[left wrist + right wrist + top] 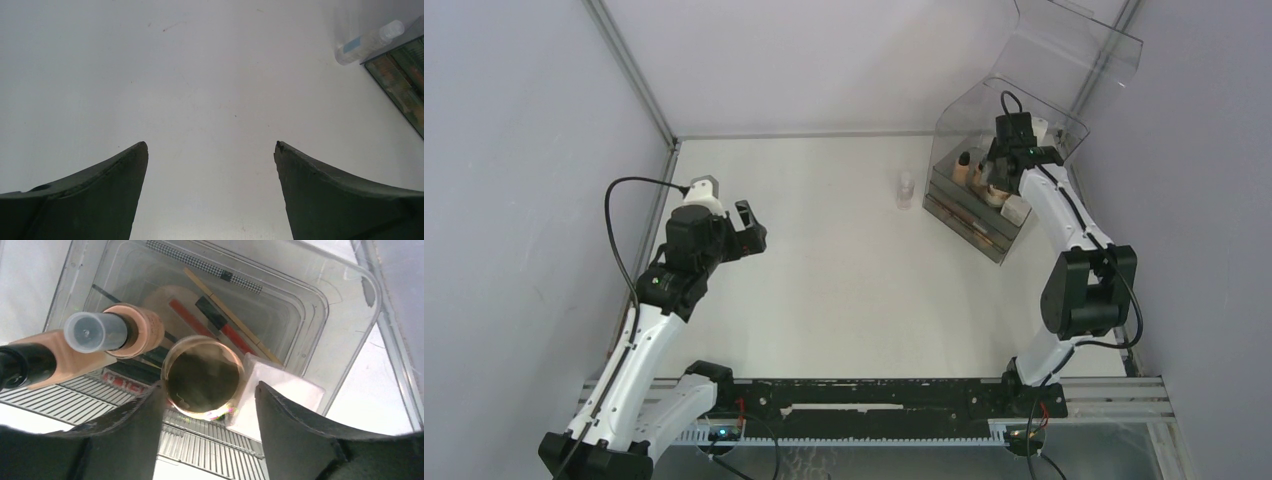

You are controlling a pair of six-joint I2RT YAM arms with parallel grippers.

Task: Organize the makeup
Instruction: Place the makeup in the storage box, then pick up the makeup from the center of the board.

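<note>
The white worktop (pixel 844 290) carries a clear bin (pixel 972 232) at its far right, lid up. The left fingers (pixel 100 190) hang spread wide above the worktop. Inside the bin, the right fingers (pixel 295 430) straddle a gold-rimmed jar (pixel 202 377), a sliver apart from it on one side, beside tan bottles (pixel 140 330).

Two tan bottles (pixel 142 327), one gold-rimmed jar (pixel 202 377) and one white box (pixel 285 390) are sitting in one clear bin (pixel 345 315); one clear bottle (pixel 906 190) is resting on the surface (pixel 824 280).
</note>
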